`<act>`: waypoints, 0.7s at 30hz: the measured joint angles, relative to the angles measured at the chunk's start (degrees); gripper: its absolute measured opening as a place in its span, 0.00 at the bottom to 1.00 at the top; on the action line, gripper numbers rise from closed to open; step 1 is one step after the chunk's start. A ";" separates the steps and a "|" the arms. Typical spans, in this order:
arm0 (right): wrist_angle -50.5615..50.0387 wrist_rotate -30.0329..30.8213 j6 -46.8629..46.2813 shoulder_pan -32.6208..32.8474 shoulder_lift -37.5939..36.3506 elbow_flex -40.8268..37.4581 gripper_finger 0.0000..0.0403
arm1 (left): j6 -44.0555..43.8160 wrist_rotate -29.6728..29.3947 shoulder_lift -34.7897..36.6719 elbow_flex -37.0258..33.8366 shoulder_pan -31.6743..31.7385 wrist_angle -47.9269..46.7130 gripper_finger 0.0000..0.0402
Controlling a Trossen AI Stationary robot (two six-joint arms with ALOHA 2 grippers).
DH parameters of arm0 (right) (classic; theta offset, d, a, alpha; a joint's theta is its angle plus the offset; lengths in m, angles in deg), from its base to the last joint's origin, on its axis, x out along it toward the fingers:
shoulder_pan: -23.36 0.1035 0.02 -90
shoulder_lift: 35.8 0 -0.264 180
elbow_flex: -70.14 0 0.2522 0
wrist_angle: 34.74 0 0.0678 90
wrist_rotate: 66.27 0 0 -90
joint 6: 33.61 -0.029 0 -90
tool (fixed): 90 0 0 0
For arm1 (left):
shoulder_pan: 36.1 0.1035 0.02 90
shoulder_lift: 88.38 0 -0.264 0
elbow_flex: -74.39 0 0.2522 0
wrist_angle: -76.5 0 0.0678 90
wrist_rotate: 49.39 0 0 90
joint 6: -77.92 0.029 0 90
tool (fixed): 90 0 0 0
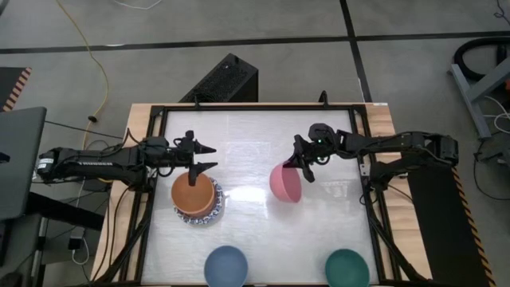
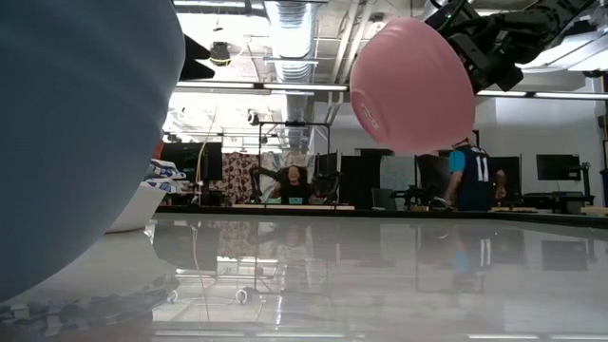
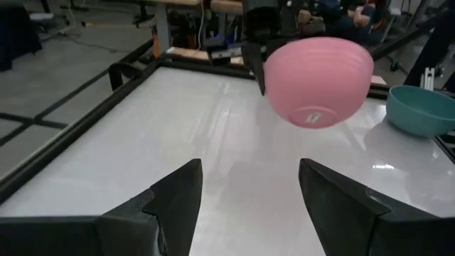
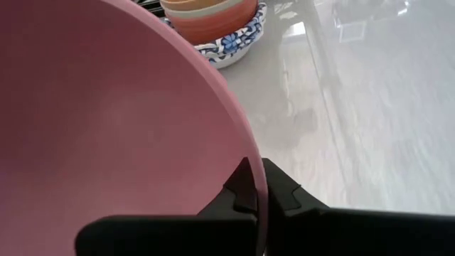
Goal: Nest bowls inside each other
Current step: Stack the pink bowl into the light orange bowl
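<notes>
A pink bowl [image 1: 285, 183] hangs above the middle of the table, with my right gripper [image 1: 303, 165] shut on its rim. At mid left stands a stack of bowls [image 1: 197, 199], an orange one on top and a white, blue-patterned one [image 4: 231, 44] at the bottom. My left gripper [image 1: 204, 157] is open just beyond the stack's far side, pointing toward the pink bowl [image 3: 320, 75] with nothing between its fingers [image 3: 178, 203]. A blue bowl [image 1: 226, 267] and a dark green bowl [image 1: 347, 269] sit at the near edge. My right gripper pinches the pink bowl's rim [image 4: 250, 165] on the side facing the table's far edge, one finger inside the wall and one outside. The fingers come from the table's right, slanting down. The bowl is lifted clear of the table and tipped, its base [image 3: 310, 117] turned toward the left arm.
The table's black frame [image 1: 155, 159] runs around the white top. The blue bowl [image 2: 76, 133] fills the left of the low view. Bare white table lies between the stack and the pink bowl. People stand in the room beyond the table.
</notes>
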 joint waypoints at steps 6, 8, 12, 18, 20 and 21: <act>-0.51 -0.02 -0.72 0.00 0.00 0.00 0.03 | 0.87 0.04 0.00 0.02 0.00 0.35 0.56; -1.33 -0.02 -0.79 0.02 0.00 0.00 0.03 | 0.85 0.26 0.00 0.02 0.00 0.35 0.56; -1.60 -0.02 -0.81 0.05 0.00 0.00 0.03 | 0.83 0.46 0.00 0.02 0.00 0.30 0.56; -1.53 -0.02 -0.81 0.07 0.00 0.00 0.03 | 0.76 0.46 0.00 0.02 0.01 0.21 0.56; -1.54 -0.02 -0.81 0.07 0.00 0.00 0.03 | 0.75 0.45 0.00 0.02 0.02 0.21 0.56; -1.53 -0.02 -0.81 0.09 0.00 0.00 0.03 | 0.74 0.42 0.00 0.02 0.02 0.21 0.56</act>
